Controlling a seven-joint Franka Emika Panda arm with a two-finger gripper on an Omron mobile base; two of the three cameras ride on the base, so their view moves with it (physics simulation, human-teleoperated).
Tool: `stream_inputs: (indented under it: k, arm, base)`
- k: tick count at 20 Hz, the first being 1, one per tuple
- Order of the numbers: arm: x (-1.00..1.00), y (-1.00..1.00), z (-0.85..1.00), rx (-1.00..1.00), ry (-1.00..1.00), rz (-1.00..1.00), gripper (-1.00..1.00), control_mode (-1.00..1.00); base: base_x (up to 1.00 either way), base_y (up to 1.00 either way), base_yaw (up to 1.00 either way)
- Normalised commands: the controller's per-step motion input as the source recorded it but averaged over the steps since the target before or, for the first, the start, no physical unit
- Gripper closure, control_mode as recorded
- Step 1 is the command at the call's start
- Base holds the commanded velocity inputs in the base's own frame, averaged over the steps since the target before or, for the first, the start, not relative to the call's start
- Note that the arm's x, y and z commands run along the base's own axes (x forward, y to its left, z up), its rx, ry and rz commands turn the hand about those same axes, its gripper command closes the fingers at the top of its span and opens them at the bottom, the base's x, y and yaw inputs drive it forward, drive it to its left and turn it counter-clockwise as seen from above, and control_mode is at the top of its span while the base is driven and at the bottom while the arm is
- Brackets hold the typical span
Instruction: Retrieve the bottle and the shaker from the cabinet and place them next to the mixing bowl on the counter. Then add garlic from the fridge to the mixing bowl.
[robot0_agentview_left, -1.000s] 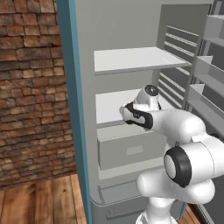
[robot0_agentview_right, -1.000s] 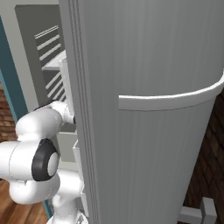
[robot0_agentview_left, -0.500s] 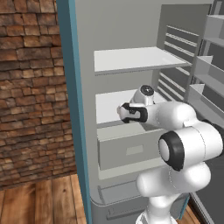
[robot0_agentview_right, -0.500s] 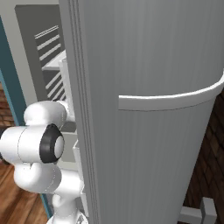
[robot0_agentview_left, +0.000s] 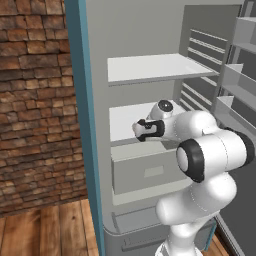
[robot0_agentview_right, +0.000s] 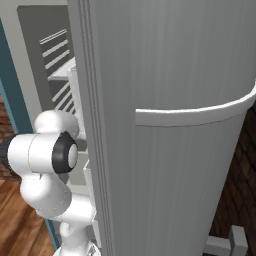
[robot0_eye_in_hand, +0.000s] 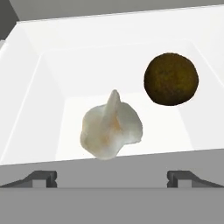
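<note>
Garlic (robot0_eye_in_hand: 111, 131) looks light, lumpy and papery; we take it across the bulb's widest part, jaws spread wide and empty, avoiding the brown ball (robot0_eye_in_hand: 171, 78) beside it.

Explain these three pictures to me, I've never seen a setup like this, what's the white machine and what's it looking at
The white machine is a robot arm on a base that can drive, reaching into an open fridge. Two pictures come from cameras on the base, behind the arm to its left and right; the right one mostly sees the fridge door. The third comes from a camera on the hand, looking down into a white compartment. In it lie a pale garlic bulb and a round brown thing. The gripper is open and holds nothing.
</note>
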Motion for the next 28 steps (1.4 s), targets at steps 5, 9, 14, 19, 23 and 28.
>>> stream_inputs:
  k: [5, 9, 14, 19, 23, 28]
  arm:
    - [0.3, 0.0, 0.0, 0.0, 0.0, 0.0, -1.0, -1.0]
    - [0.33, 0.0, -0.04, 0.0, 0.0, 0.0, -1.0, -1.0]
    - [0.21, 0.0, -0.2, 0.0, 0.0, 0.02, -1.0, -1.0]
    - [0.08, 0.0, -0.27, 0.0, 0.0, 0.02, -1.0, -1.0]
    - [0.08, 0.0, -0.2, 0.0, 0.0, 0.01, -1.0, -1.0]
    - [0.08, 0.0, -0.15, 0.0, 0.0, 0.01, -1.0, -1.0]
  base:
    - [0.0, 0.0, 0.0]
    - [0.0, 0.0, 0.0]
    - [0.0, 0.0, 0.0]
    - [0.0, 0.0, 0.0]
    - [0.0, 0.0, 0.0]
    - [0.0, 0.0, 0.0]
